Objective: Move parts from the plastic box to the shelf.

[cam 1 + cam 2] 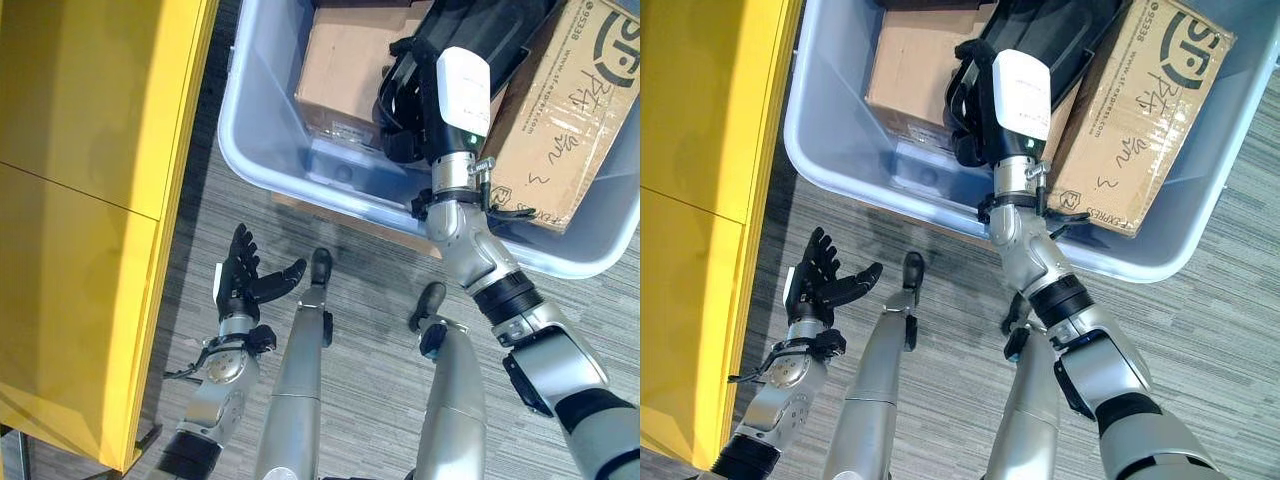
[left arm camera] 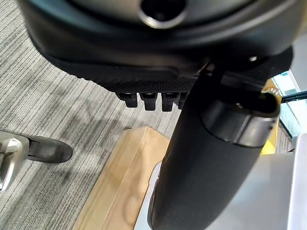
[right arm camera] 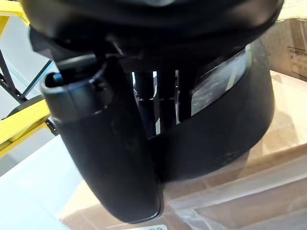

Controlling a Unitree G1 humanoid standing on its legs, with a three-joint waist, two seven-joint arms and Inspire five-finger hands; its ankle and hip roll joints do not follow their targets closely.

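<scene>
Black part (image 1: 1040,35) in plastic box (image 1: 840,150) — right hand (image 1: 985,100) fingers (image 3: 163,110) curled over its edge

Even, bright indoor light falls from overhead, leaving soft shadows on the grey carpet (image 1: 380,380) beneath the plastic box (image 1: 262,160). The yellow shelf (image 1: 90,200) carries a mild sheen (no harsh glare). Close up, the right hand (image 3: 120,158) and left hand (image 2: 206,158) blur.

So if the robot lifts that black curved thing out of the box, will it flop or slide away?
The black curved part looks like hard moulded plastic, so it probably stays stiff. Its surface looks glossy, so it might slip. The right hand has its fingers hooked over the part's rim, which should help. It lies across cardboard boxes, so lifting may nudge them.
</scene>
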